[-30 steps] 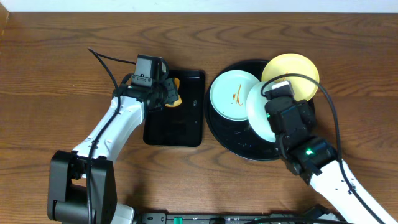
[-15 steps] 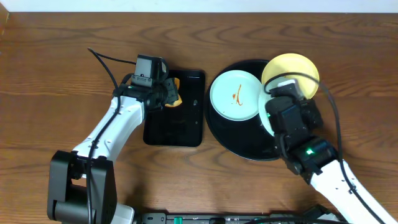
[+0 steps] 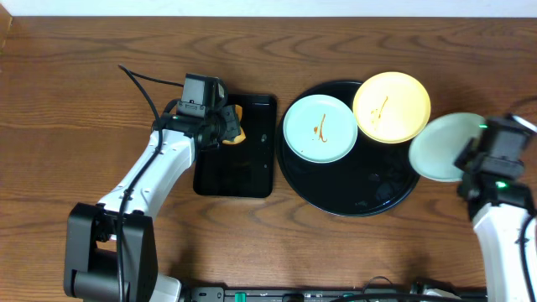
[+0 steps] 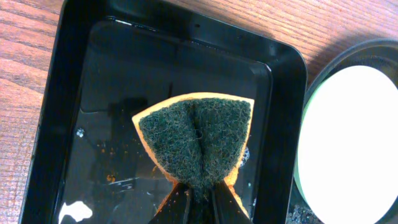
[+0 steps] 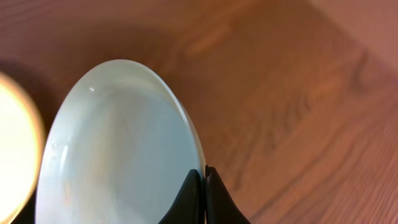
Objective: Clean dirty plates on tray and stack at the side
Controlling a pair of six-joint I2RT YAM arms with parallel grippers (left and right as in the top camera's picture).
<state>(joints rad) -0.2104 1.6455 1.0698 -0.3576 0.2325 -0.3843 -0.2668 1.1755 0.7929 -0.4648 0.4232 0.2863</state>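
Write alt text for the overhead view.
The right gripper clamps the rim of a pale mint-blue round plate beside the right edge of the large round glossy black tray, where a second mint-blue plate and a pale yellow plate, both orange-smeared, sit. The left gripper pinches an orange sponge over the small black rectangular tray.

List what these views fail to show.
- Overhead: the sponge is mostly covered by the left arm.
- Left wrist: the free mint plate is glared white and cut by the right edge, so any smear is unreadable.
- Right wrist: the held mint plate runs off the bottom edge; the yellow plate is a blur at the left edge.
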